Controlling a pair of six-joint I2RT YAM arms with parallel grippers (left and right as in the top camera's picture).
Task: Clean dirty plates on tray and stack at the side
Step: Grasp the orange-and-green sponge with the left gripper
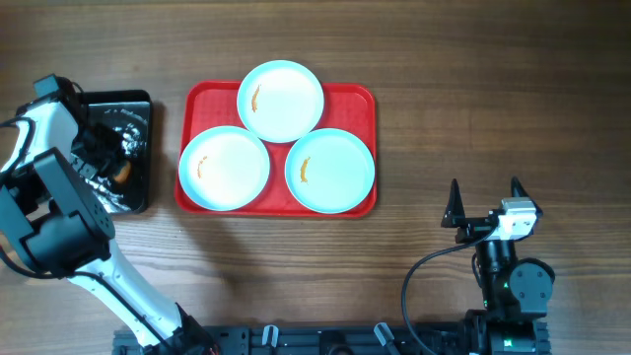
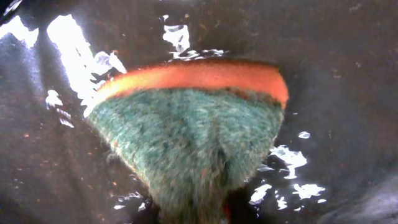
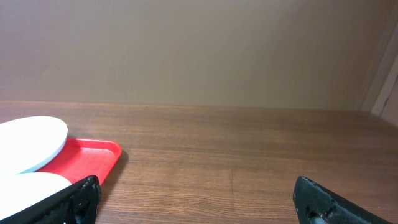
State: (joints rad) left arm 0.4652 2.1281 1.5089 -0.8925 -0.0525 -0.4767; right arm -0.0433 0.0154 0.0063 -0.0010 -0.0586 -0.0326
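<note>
left gripper (image 1: 114,160): closed, pinching sponge (image 2: 186,130) over black tray (image 1: 138,104)
right gripper (image 1: 484,189): spread wide, idle
dirty plates (image 1: 281,99): three, smeared, on tray (image 1: 361,99)
step advice: bring sponge flat onto smear; steady the rim

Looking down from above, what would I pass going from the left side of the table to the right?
Black tray → left plate → rear plate → right plate (all three on the red tray) → right gripper, open.

plates (image 1: 281,101) crowding tray (image 1: 359,100), open table (image 1: 473,118) right
</note>
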